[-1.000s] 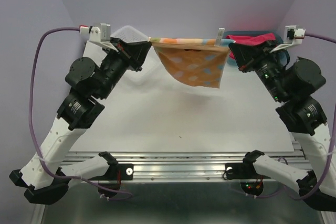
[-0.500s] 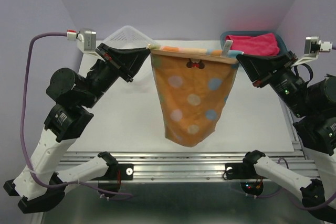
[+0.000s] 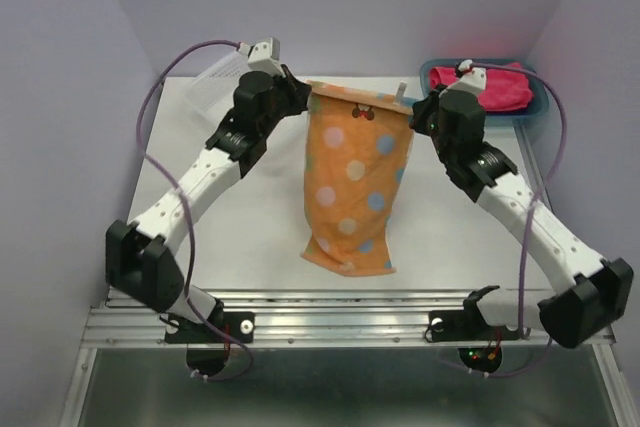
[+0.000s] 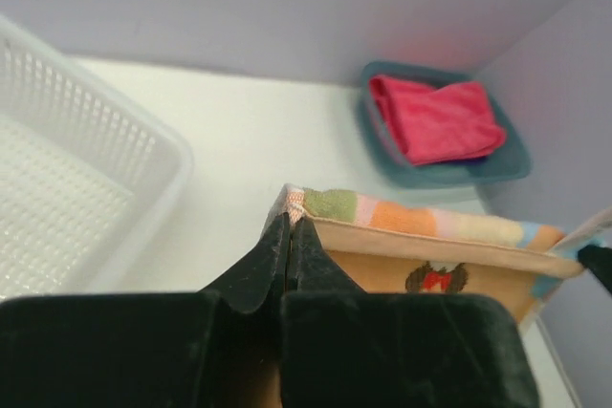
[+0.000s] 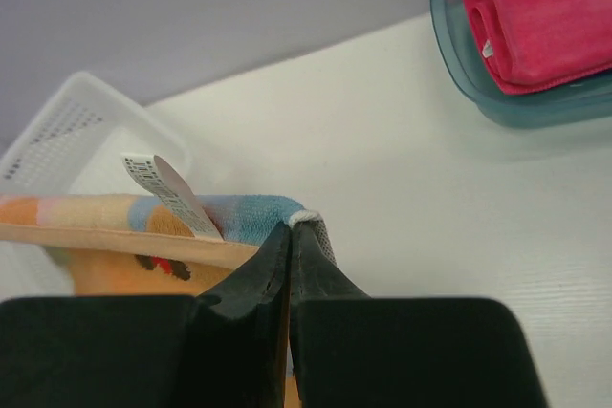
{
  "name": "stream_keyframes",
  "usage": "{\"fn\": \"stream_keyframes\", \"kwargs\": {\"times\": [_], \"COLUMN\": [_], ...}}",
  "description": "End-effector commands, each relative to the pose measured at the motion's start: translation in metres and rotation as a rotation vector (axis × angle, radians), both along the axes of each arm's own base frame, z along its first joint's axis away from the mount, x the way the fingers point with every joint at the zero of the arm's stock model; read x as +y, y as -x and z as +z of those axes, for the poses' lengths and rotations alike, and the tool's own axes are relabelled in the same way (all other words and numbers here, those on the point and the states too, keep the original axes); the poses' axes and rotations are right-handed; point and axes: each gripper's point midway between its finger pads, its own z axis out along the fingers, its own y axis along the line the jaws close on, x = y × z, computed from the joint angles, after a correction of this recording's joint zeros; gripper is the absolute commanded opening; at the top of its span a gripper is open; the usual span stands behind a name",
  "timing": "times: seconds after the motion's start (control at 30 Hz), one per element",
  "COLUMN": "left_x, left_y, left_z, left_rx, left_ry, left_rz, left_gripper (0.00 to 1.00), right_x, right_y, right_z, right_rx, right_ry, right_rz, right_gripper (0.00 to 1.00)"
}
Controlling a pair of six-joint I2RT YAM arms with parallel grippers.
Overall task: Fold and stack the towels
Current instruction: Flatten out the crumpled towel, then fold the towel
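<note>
resting in teal tray [image 4: 449,177]: pink towel [image 3: 482,85]; left fingers [image 4: 271,257], right fingers [image 5: 270,267] clamp orange towel [image 3: 355,187]

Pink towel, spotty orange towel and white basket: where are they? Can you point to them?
pink towel [image 4: 435,121]: left wrist view, middle of the folded cloth.
spotty orange towel [image 3: 355,182]: top external view, middle of the hanging dotted face.
white basket [image 4: 86,117]: left wrist view, on its mesh wall.
</note>
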Motion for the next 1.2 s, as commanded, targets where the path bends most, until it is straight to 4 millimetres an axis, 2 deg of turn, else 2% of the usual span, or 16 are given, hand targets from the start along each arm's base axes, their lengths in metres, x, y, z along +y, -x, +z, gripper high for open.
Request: {"fn": "stream_keyframes", "kwargs": {"times": [0.0, 0.03, 0.07, 0.1, 0.13, 0.17, 0.2, 0.23, 0.37, 0.53, 0.7, 0.8, 0.9, 0.97, 1.13, 1.17], "left_x": [-0.002, -0.005, -0.008, -0.012, -0.016, -0.017, -0.017, -0.020, -0.031, -0.034, -0.027, -0.023, -0.024, -0.027, -0.016, -0.011], "left_y": [-0.065, -0.075, -0.083, -0.092, -0.105, -0.111, -0.119, -0.129, -0.143, -0.145, -0.129, -0.106, -0.086, -0.070, -0.039, -0.032], "left_z": [-0.042, -0.049, -0.055, -0.047, -0.069, -0.073, -0.064, -0.080, -0.092, -0.103, -0.113, -0.124, -0.138, -0.132, -0.156, -0.151], "left_rx": [0.026, 0.037, 0.043, 0.029, 0.061, 0.063, 0.046, 0.068, 0.083, 0.103, 0.134, 0.160, 0.187, 0.172, 0.230, 0.223], "left_ry": [-0.005, -0.015, -0.023, -0.021, -0.046, -0.053, -0.051, -0.069, -0.076, -0.083, -0.086, -0.087, -0.106, -0.106, -0.101, -0.093], "left_rz": [-0.023, -0.025, -0.037, -0.048, -0.048, -0.041, -0.025, -0.023, -0.052, -0.062, -0.057, -0.068, -0.085, -0.089, -0.063, -0.052], "left_gripper": [0.00, 0.00, 0.00, 0.00, 0.00, 0.00, 0.00, 0.00, 0.00, 0.00, 0.00, 0.00, 0.00, 0.00, 0.00, 0.00], "right_x": [-0.044, -0.047, -0.049, -0.056, -0.061, -0.060, -0.064, -0.067, -0.081, -0.079, -0.069, -0.062, -0.058, -0.051, -0.038, -0.036], "right_y": [-0.066, -0.077, -0.094, -0.103, -0.117, -0.118, -0.129, -0.135, -0.153, -0.160, -0.145, -0.122, -0.100, -0.081, -0.040, -0.029], "right_z": [-0.003, -0.011, -0.037, -0.044, -0.056, -0.051, -0.066, -0.065, -0.084, -0.103, -0.115, -0.138, -0.137, -0.157, -0.166, -0.179], "right_rx": [-0.069, -0.057, -0.008, 0.004, 0.025, 0.013, 0.040, 0.037, 0.074, 0.122, 0.176, 0.251, 0.259, 0.309, 0.359, 0.393], "right_ry": [-0.042, -0.038, -0.023, -0.019, -0.010, -0.015, -0.007, -0.009, -0.015, -0.026, -0.068, -0.097, -0.132, -0.159, -0.233, -0.240], "right_rz": [-0.117, -0.116, -0.124, -0.124, -0.133, -0.124, -0.120, -0.120, -0.114, -0.075, -0.023, 0.013, 0.038, 0.074, 0.137, 0.148], "right_gripper": [0.01, 0.01, 0.01, 0.01, 0.01, 0.01, 0.01, 0.01, 0.01, 0.01, 0.01, 0.01, 0.01, 0.01, 0.01, 0.01]}}
